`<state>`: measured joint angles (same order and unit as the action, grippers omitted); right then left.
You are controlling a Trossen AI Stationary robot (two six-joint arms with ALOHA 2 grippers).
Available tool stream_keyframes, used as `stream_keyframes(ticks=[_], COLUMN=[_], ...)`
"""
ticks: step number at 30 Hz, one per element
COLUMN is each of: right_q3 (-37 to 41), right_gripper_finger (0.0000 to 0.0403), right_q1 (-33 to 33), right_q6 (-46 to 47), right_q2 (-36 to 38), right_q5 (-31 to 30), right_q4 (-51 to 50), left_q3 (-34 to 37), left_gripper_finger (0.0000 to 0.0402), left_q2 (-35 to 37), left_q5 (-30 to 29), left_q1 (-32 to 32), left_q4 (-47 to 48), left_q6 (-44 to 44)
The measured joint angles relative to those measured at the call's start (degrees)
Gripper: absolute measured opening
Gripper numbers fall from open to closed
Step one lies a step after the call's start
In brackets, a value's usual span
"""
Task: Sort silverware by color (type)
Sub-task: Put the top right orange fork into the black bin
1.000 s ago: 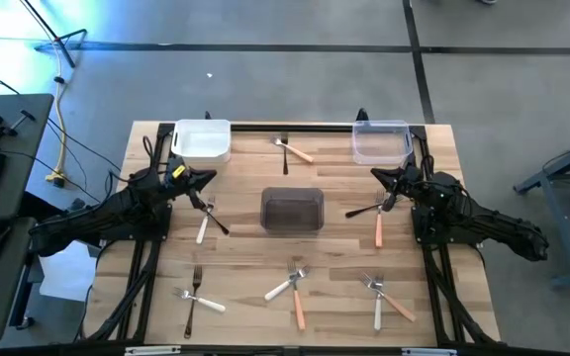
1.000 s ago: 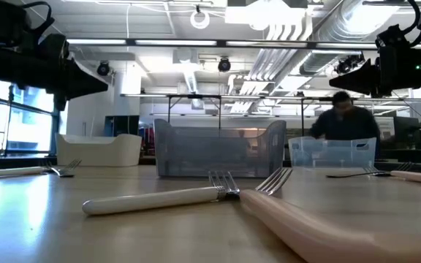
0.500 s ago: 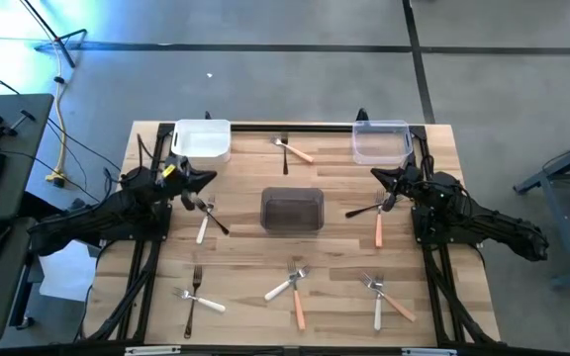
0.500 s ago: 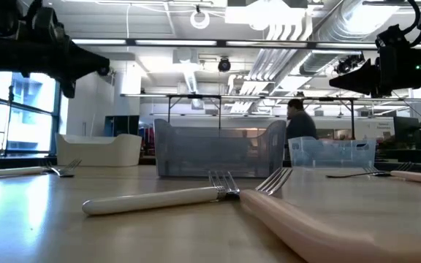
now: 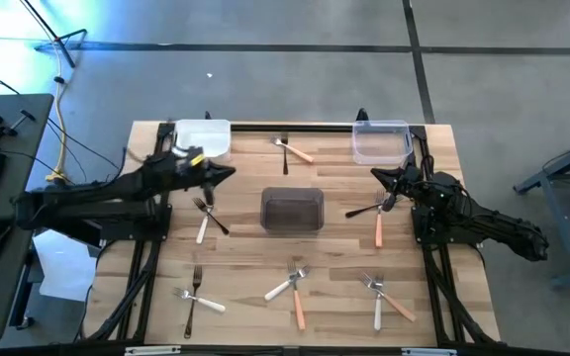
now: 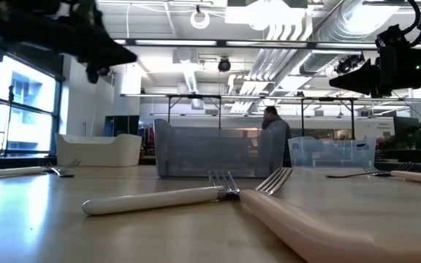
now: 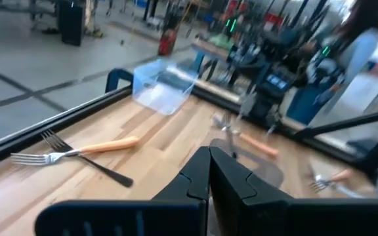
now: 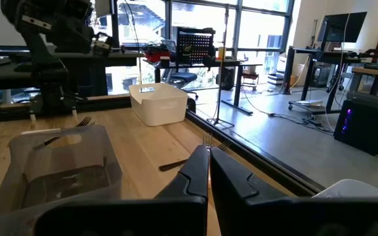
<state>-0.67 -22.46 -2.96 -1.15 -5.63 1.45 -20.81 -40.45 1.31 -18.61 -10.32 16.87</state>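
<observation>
Small forks with white, orange or black handles lie scattered on the wooden table. A white and a black fork (image 5: 206,216) cross below my left gripper (image 5: 230,173), which hovers shut above the table, left of the dark grey tub (image 5: 292,210). In the left wrist view my left gripper (image 7: 209,160) faces an orange fork (image 7: 104,145) crossed with a black fork (image 7: 87,160) by the far edge. My right gripper (image 5: 375,175) hangs shut above a black fork (image 5: 364,210) and an orange fork (image 5: 379,229).
A white tub (image 5: 203,138) stands at the far left and a clear tub (image 5: 381,143) at the far right. More forks lie in pairs along the near edge (image 5: 194,297), (image 5: 293,287), (image 5: 384,297). A person walks in the room behind (image 6: 271,120).
My left arm has swung and stretched out, carrying its shut gripper up and toward the table's right, nearer the middle. The forks and tubs have stayed put. The person in the background has walked across.
</observation>
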Motion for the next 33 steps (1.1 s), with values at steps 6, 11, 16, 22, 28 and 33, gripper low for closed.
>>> stream_keyframes(ticks=[6, 11, 16, 22, 28, 33], right_q3=[0.0, 0.0, 0.0, 0.0, 0.0, 0.0], right_gripper_finger=[0.0000, 0.0000, 0.0000, 0.0000, 0.0000, 0.0000], right_q1=[0.0, 0.0, 0.0, 0.0, 0.0, 0.0], right_q6=[0.0, 0.0, 0.0, 0.0, 0.0, 0.0], right_q2=[0.0, 0.0, 0.0, 0.0, 0.0, 0.0], right_q5=[0.0, 0.0, 0.0, 0.0, 0.0, 0.0], right_q4=[0.0, 0.0, 0.0, 0.0, 0.0, 0.0], left_q3=[-15.0, -29.2, -43.4, -58.5, -69.5, -75.0], left_gripper_finger=[0.0000, 0.0000, 0.0000, 0.0000, 0.0001, 0.0027], left_q2=[-20.4, -35.9, -49.0, -61.4, -70.7, -77.0], left_q5=[4.2, 13.2, 21.7, 23.9, 23.0, 15.6], left_q1=[-4.3, -11.4, -18.2, -22.7, -23.3, -21.9], left_q4=[5.4, 14.8, 26.5, 39.5, 47.9, 48.4], left_q6=[-5.7, -13.5, -24.2, -37.8, -48.4, -53.9])
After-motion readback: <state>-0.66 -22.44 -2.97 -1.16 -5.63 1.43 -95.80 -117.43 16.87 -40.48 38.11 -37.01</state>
